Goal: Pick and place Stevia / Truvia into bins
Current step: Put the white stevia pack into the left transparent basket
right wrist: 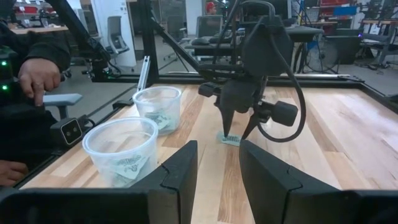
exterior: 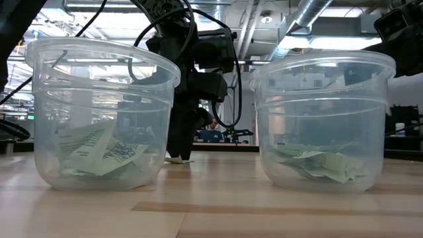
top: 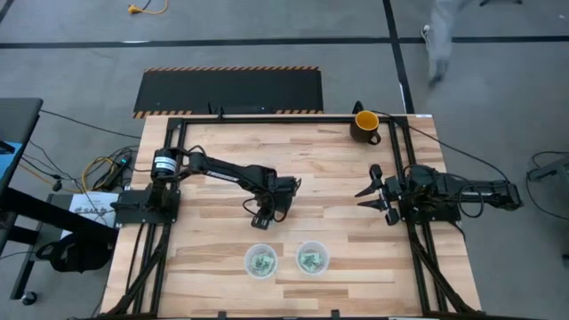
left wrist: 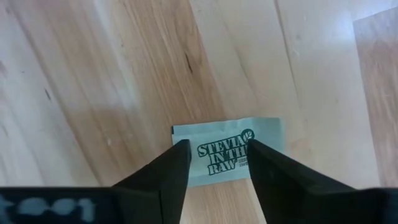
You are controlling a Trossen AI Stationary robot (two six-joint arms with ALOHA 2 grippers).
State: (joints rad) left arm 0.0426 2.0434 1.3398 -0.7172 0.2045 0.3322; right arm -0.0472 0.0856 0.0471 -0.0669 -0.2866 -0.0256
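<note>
Straddling a single light-green packet (left wrist: pixel 227 152) on the bench (top: pixel 222 151), the left hand (top: pixel 264 216) was seen near the middle of the boards, its two fingers (left wrist: pixel 163 177) spread apart with the packet lying flat between their tips. Nothing was yet gripped; whether the tips touched the wood could not be told. The step in hand was judged to be the pick of this packet. Two clear cups were set at about five o'clock from the left hand, toward the near edge: the left cup (top: pixel 260 260) and the right cup (top: pixel 312 258), each already holding several packets. No other loose packet was seen on the bench. The right hand (top: pixel 372 193) was held idle at three o'clock, well apart, its fingers spread and empty. A yellow-and-black mug (top: pixel 365 124) stood at the far edge. For the next move, a closing of the fingers on the thin packet was called for, then a lift and a carry to one cup.
</note>
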